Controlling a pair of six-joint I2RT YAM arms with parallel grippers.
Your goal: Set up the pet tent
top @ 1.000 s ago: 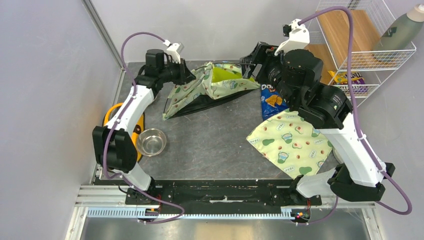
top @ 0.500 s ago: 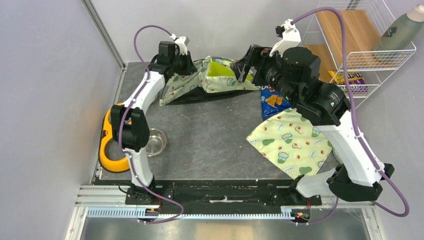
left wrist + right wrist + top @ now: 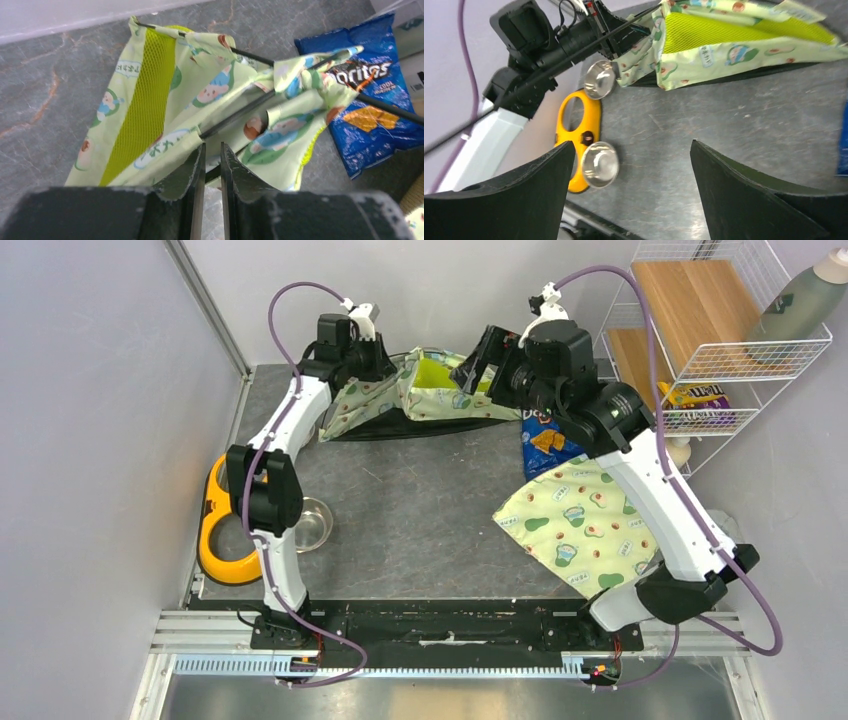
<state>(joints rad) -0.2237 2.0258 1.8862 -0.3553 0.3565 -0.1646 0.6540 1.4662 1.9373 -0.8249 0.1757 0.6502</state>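
The top external view is taken from the near edge outward. On the grey stone-patterned table (image 3: 430, 510), a flat rectangular pad of avocado-print fabric (image 3: 580, 525) is seen at the near right. A round steel bowl (image 3: 312, 524) is seen at the near left, just beside a yellow plastic bowl holder (image 3: 212, 540). Farther back on the right, a blue foil chip bag (image 3: 545, 440) is laid flat.

The small pale cream-green fabric pet tent (image 3: 430, 400), with avocado print, lime-green mesh panels and thin black poles, is found at the far edge of the table, slumped between the two arms.

The left gripper (image 3: 212, 147) is set at the tent's left end. Its fingers (image 3: 195, 167) are drawn almost together and nothing is pinched there.

The right gripper (image 3: 631, 145) is held at the tent's right end. Its fingers (image 3: 724, 175) are spread wide and nothing is gripped between them.
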